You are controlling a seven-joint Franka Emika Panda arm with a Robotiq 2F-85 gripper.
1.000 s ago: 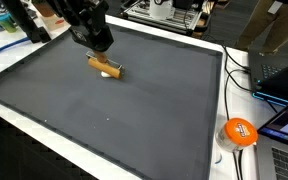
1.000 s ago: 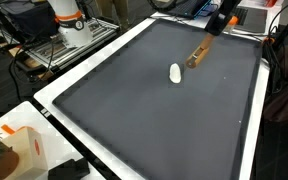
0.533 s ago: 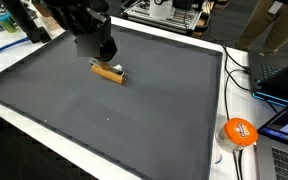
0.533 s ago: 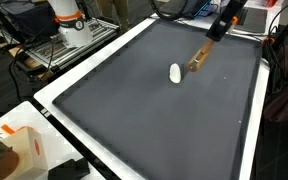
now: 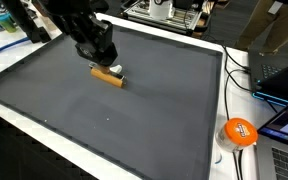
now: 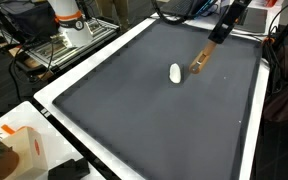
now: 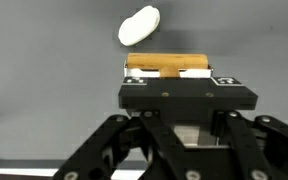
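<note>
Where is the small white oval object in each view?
In an exterior view: small white oval object upper left, just behind the brown wooden roller.
In an exterior view: upper centre, left of the roller.
Wrist view: top, above the roller.
Shared landmark: that roller.

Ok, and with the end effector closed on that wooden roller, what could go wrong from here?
1. In the wrist view the wooden roller seems to sit right at the tips of the end effector, so it could twist or slip out.
2. The white oval piece lies close beside the roller on the grey mat. A swing of the roller could knock it away.
</note>
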